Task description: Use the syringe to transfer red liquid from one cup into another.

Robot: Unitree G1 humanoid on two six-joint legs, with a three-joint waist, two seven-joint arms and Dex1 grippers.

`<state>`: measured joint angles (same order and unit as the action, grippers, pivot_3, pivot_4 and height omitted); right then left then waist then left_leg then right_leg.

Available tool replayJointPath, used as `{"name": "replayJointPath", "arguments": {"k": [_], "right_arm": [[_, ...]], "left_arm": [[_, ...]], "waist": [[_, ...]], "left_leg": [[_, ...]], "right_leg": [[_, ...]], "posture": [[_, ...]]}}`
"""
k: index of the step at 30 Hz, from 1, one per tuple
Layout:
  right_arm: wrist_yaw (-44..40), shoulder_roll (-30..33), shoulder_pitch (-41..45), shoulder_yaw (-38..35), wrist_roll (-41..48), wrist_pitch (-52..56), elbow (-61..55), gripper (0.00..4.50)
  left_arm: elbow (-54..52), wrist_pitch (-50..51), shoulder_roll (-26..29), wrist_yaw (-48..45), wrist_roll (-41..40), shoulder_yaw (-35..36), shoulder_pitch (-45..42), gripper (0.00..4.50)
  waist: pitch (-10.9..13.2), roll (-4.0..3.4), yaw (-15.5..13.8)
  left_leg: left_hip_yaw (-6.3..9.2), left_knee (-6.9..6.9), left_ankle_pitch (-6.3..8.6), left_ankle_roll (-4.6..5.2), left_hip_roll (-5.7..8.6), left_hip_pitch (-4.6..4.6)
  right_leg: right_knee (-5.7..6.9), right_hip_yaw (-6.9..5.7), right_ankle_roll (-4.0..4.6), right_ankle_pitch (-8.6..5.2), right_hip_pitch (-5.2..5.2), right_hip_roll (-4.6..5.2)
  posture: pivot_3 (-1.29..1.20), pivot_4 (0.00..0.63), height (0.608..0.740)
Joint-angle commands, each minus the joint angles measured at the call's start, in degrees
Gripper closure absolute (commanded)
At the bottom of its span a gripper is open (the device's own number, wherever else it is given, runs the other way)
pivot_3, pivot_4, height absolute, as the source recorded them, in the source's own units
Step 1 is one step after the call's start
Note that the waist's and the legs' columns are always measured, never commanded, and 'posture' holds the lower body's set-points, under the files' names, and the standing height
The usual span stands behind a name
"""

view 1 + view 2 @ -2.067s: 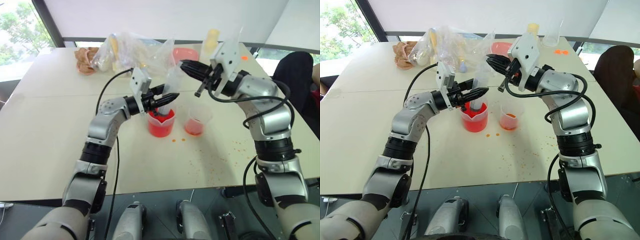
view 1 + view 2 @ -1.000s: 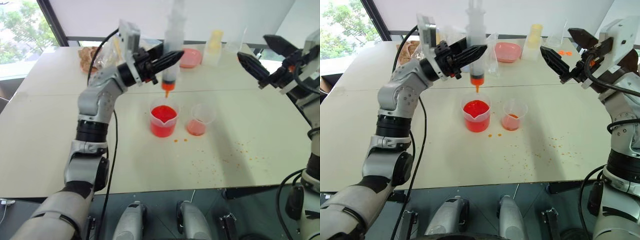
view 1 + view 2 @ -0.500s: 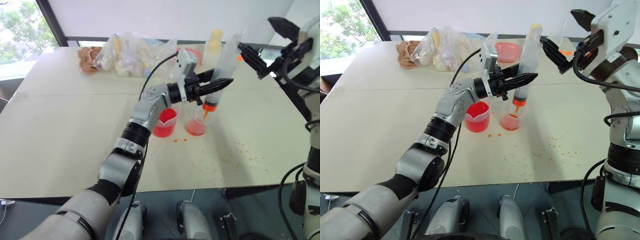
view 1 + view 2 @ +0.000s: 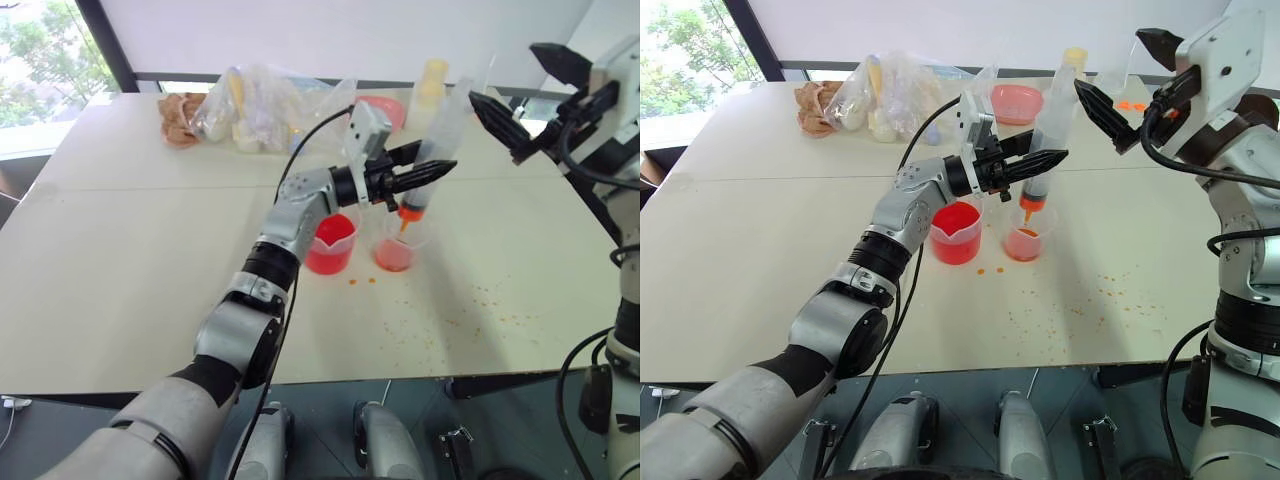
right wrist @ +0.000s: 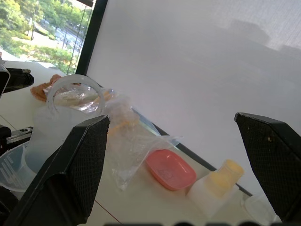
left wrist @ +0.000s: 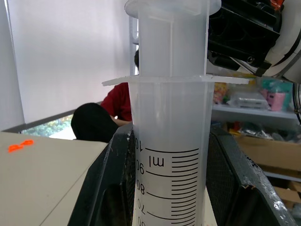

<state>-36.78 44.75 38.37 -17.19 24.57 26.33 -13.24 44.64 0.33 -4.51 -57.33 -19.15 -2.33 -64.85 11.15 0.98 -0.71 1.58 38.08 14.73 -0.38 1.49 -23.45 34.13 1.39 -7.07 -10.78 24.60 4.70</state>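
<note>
We've got the syringe point(image 4: 1048, 135) clamped in our left gripper point(image 4: 1040, 163), nearly upright, leaning a little, orange tip pointing down over the smaller cup point(image 4: 1024, 236). Our right gripper point(image 4: 1128, 75) hangs wide open, empty, near the plunger end.

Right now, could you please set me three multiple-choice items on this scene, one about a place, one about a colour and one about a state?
1. The tip of the syringe hangs over:
A. the smaller cup
B. the pink bowl
C. bare table

2. The liquid in the spouted beaker is:
A. blue
B. bright red
C. green

3. The right gripper is:
A. shut on the syringe
B. shut on a cup
C. open, holding nothing

Answers: 1 A, the orange tip sits just above that cup's rim, held there by the left gripper. 2 B, the beaker shows bright red. 3 C, its black fingers stand wide apart near the syringe's upper end.
</note>
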Motion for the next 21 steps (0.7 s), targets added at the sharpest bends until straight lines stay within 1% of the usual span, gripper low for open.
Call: {"name": "replayJointPath", "arguments": {"k": [1,6,11,13,14,16,20,21], "right_arm": [[-0.81,0.73,0.52,-0.29,1.86,0.13,-3.83,0.06],[-0.85,0.98,0.16,-0.45,2.27,1.10,-4.75,0.06],[-0.47,0.18,0.81,0.45,1.73,0.84,-4.23,0.06],[-0.89,0.13,0.83,0.91,1.14,-0.11,-3.53,0.57],[-1.18,0.20,0.81,1.06,1.01,-0.45,-3.29,0.94],[-1.38,0.27,0.91,1.32,0.85,-0.87,-2.88,1.94],[-1.85,0.23,0.87,1.94,0.81,-1.09,-2.35,4.14],[-2.01,0.22,0.55,2.03,0.95,-0.84,-2.43,4.45]], "left_arm": [[0.12,-1.49,-0.91,-0.23,0.88,-0.07,-2.02,3.06],[1.42,-2.33,-1.12,-0.07,1.57,0.32,-2.41,3.06],[0.35,-2.30,-1.26,-2.04,2.25,-0.75,-1.50,3.06],[0.27,-2.47,-1.30,-2.08,2.67,-0.87,-1.26,3.06],[0.24,-2.63,-1.30,-2.05,2.93,-0.96,-1.19,3.06],[0.19,-2.83,-1.32,-2.01,3.26,-0.95,-1.17,3.06],[-0.45,-2.69,-1.31,-1.98,3.17,-0.88,-1.16,3.06],[-0.96,-2.69,-1.26,-1.91,3.26,-1.02,-1.04,3.06]], "waist": [[0.00,0.00,0.00],[0.00,0.00,0.00],[0.00,0.00,0.00],[0.00,0.00,0.01],[0.00,0.00,0.01],[0.00,0.00,-0.01],[0.00,0.00,0.01],[0.00,0.00,0.01]], "left_leg": [[0.02,0.00,0.00,0.00,0.00,0.00],[0.01,0.00,0.00,0.00,0.00,0.00],[0.01,0.00,0.00,0.00,0.00,0.00],[0.01,0.00,0.00,0.00,0.00,0.00],[0.01,0.00,0.00,0.00,0.00,0.00],[0.01,0.00,0.00,0.00,0.00,0.00],[0.01,0.00,0.00,0.00,0.00,0.00],[0.02,0.00,0.00,0.00,0.00,0.00]], "right_leg": [[0.00,-0.01,0.00,0.00,0.00,0.00],[0.00,-0.01,0.00,0.00,0.00,0.00],[0.00,-0.01,0.00,0.00,0.00,0.00],[0.00,-0.01,0.00,0.00,0.00,0.00],[0.00,-0.01,0.00,0.00,0.00,0.00],[0.00,-0.01,0.00,0.00,0.00,0.00],[0.00,-0.01,0.00,0.00,0.00,0.00],[0.01,-0.01,0.00,0.00,0.00,0.00]], "posture": [[0.00,0.150,0.740],[0.00,0.150,0.740],[0.00,0.150,0.740],[0.00,0.150,0.740],[0.00,0.150,0.740],[0.00,0.150,0.740],[0.00,0.150,0.740],[0.00,0.150,0.740]]}}
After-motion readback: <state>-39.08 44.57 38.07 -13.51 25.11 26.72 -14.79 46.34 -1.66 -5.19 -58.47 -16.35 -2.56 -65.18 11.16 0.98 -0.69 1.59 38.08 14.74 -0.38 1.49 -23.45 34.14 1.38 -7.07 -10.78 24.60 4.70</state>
